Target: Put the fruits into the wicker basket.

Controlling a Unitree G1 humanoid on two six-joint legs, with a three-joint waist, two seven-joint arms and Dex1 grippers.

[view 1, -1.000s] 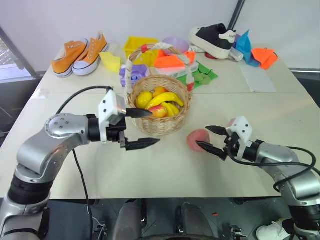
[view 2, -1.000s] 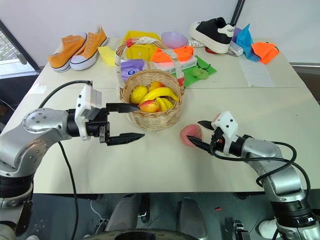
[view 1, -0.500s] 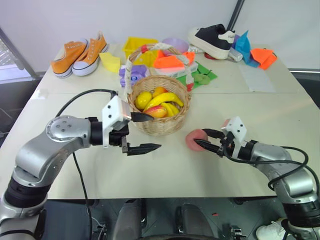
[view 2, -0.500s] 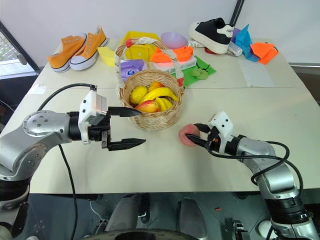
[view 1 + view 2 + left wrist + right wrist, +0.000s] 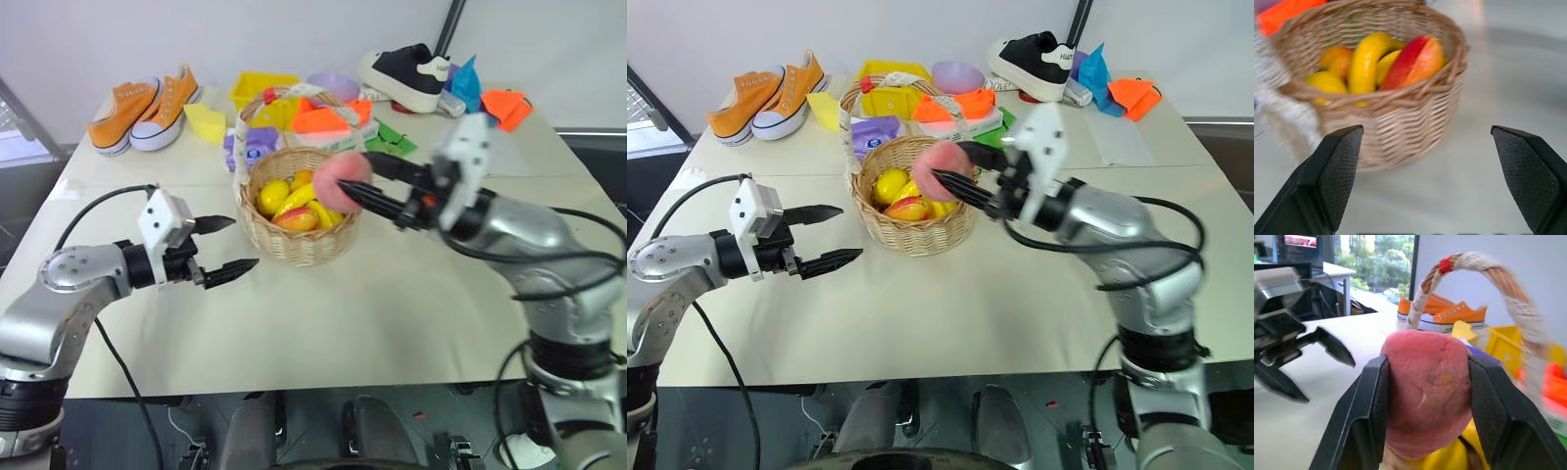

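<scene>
Right wrist view had the right end effector [image 5: 1425,396] clamped on the peach [image 5: 1425,396] over the wicker basket [image 5: 294,240], mango [image 5: 1418,61] already inside, only the drop left, left end effector [image 5: 227,245] apart beside it.

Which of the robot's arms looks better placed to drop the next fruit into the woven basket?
The right. Its gripper is shut on the round pinkish-red peach above the tan wicker basket. The left gripper is open and holds nothing, beside the basket.
</scene>
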